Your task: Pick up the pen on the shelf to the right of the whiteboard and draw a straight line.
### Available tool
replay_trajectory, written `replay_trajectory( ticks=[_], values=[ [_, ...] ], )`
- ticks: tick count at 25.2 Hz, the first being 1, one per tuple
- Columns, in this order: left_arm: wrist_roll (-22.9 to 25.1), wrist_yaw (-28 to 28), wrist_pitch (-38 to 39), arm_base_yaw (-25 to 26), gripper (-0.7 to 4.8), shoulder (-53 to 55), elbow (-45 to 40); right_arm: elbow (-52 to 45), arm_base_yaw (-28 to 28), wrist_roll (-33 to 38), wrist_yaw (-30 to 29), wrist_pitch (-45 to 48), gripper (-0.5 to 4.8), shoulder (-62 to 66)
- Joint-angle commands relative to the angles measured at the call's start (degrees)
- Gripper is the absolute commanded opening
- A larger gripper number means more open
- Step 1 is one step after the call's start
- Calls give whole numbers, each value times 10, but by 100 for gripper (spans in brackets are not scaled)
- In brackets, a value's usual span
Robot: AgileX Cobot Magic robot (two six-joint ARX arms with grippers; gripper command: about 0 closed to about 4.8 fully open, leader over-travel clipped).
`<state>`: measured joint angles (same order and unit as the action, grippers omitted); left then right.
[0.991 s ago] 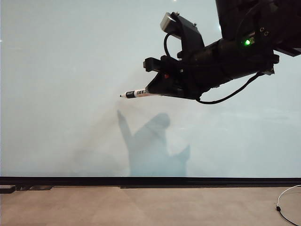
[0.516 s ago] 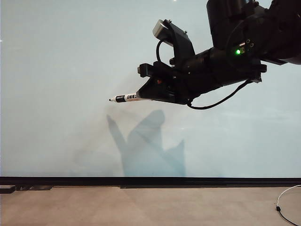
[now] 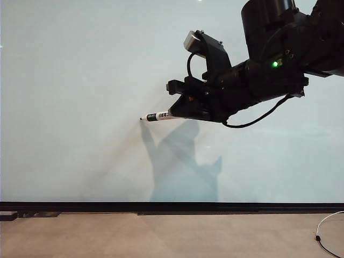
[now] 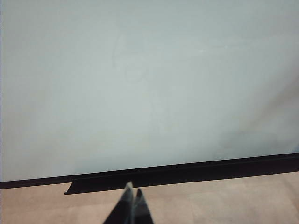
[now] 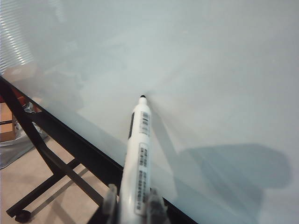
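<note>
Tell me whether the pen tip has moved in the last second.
Yes. The pen, held in the right hand, sits slightly lower, nearer the whiteboard's black bottom rail.

- A lab or office test bay: a huge whiteboard (image 3: 80, 80) on a black wheeled stand (image 5: 42, 154).
- Plain beige floor (image 3: 161, 236) (a loose white cable (image 3: 328, 231) trailing).

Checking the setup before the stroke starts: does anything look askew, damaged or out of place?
Nothing stands out. The right pincer holds the slim white-barrelled pen, its dark tip at the glossy pale whiteboard, which shows no mark. The left pincer sits shut near the board's black lower rail.
</note>
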<state>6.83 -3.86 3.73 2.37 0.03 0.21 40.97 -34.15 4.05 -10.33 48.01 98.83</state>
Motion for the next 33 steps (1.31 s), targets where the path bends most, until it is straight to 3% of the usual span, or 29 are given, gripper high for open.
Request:
replay_trajectory(
  ticks=[1,33],
  values=[
    [0,0,-5,0,-5,0,2,3,6,0,2,0,-9,-2],
    [0,0,-4,0,-5,0,2,-21,47,-30,54,-49,-9,-65]
  ],
)
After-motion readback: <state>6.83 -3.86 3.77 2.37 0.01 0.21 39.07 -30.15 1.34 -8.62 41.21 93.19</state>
